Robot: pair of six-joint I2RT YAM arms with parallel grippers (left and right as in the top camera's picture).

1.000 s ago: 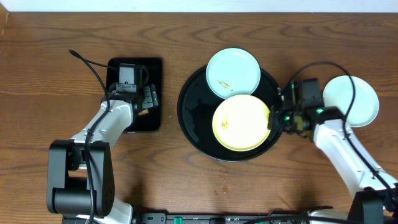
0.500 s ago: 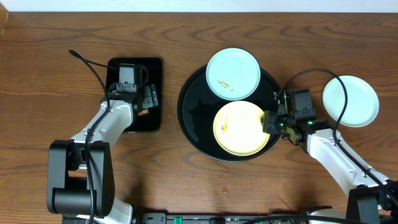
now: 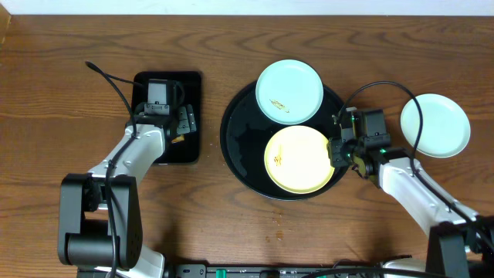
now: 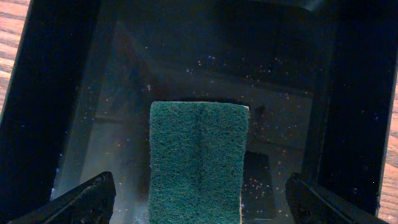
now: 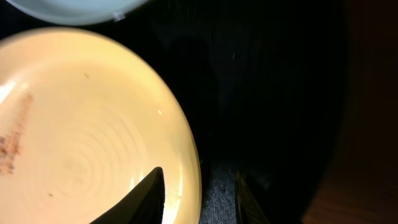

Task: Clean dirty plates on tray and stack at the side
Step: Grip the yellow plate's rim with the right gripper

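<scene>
The yellow plate [image 3: 299, 159], lying smeared in the black tray [image 3: 243, 143] just beside the mint plate [image 3: 289, 91], appears light, rigid and glossy-slick, so you should take it by its right rim, which your right gripper [image 5: 199, 186] straddles with fingers [image 5: 146, 196] parted and nothing clamped.

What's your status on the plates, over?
Left end effector open over sponge in small tray. Right end effector open, straddling yellow plate rim on round tray. Smeared mint plate alongside, nothing blocking.
</scene>
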